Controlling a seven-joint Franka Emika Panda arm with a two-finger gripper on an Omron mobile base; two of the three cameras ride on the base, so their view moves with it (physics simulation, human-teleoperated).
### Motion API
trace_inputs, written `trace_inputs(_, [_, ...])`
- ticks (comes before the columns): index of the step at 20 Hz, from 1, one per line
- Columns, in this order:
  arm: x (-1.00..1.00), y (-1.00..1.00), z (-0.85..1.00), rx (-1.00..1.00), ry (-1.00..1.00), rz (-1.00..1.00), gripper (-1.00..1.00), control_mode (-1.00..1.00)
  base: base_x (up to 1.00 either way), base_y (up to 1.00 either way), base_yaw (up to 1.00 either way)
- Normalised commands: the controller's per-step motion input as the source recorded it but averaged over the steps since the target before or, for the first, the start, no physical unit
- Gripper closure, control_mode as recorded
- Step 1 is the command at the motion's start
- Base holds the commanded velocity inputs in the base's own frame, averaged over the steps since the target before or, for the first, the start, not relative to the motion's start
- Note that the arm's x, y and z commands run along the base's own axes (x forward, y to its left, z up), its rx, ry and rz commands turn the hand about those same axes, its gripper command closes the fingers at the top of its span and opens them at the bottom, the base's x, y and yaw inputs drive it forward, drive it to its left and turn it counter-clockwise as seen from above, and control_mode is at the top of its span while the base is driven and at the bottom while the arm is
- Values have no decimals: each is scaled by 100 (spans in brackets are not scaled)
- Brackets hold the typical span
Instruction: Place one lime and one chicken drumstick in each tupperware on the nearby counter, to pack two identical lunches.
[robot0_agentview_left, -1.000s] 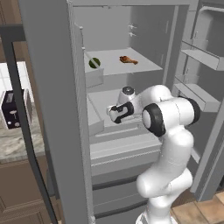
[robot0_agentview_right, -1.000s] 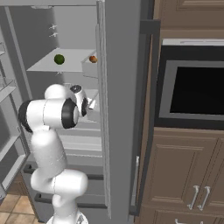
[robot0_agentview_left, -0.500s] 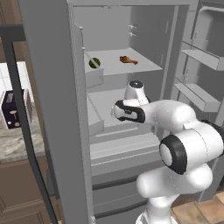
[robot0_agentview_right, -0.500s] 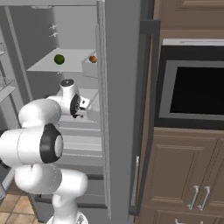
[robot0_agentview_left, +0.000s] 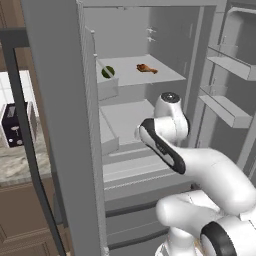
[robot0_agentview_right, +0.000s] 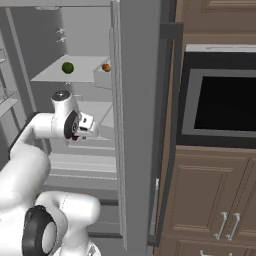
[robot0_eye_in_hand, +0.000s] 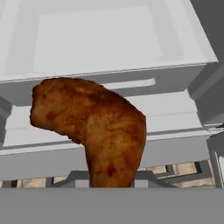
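The open fridge (robot0_agentview_left: 165, 30) stands in front of the robot, and on its upper shelf (robot0_agentview_left: 165, 76) a lime (robot0_agentview_left: 107, 72) and a second chicken drumstick (robot0_agentview_left: 146, 68) lie a little apart. The pincer (robot0_agentview_right: 80, 134) is closed on one chicken drumstick (robot0_eye_in_hand: 94, 131), which sits right at its tips with the long axis running away from the hand and the thick end far. The table (robot0_agentview_left: 17, 165) lies to the left, outside the fridge, so the carry likely has to go backward and to that side.
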Motion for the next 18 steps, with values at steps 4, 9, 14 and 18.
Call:
trace_inputs(4, [-100, -11, 63, 0, -11, 0, 100, -100, 0, 0, 0])
trace_inputs(9, [-100, -10, 65, 0, -14, 0, 100, -100, 0, 0, 0])
trace_inputs(14, [-100, -6, 77, 0, -14, 0, 100, -100, 0, 0, 0])
trace_inputs(18, [-71, -16, 96, 0, -11, 1, 100, -100, 0, 0, 0])
